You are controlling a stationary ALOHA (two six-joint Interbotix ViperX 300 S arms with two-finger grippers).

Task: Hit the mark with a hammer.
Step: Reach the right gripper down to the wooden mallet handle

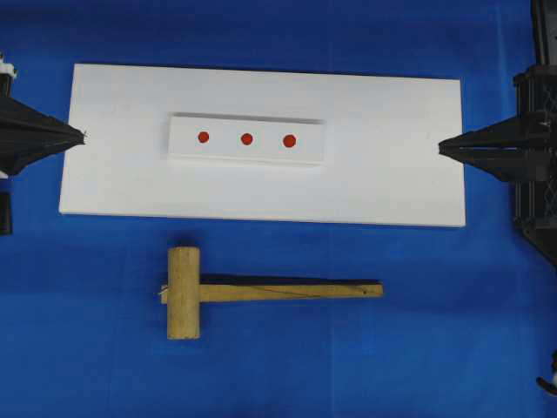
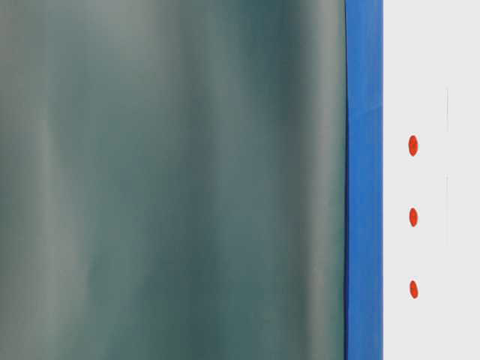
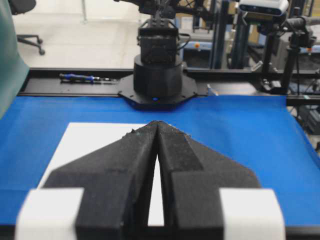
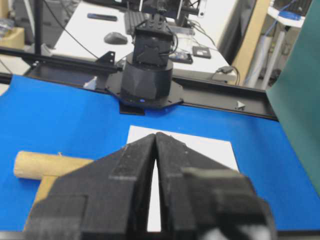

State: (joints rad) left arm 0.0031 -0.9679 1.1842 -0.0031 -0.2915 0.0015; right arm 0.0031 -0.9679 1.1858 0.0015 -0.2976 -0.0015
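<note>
Blue table cover spread across the whole work area. Large white board laid flat on the cover. Smaller white block resting on the board near its middle, bearing three red marks in a row. Hammer lying flat on the cover just beside the board's near long edge, apart from both arms; thick cylindrical head at left, slim handle extending right. Left gripper poised at the board's left end, fingers pressed together at the tips, holding nothing. Right gripper poised at the board's right end, fingers likewise pressed together, holding nothing.
</note>
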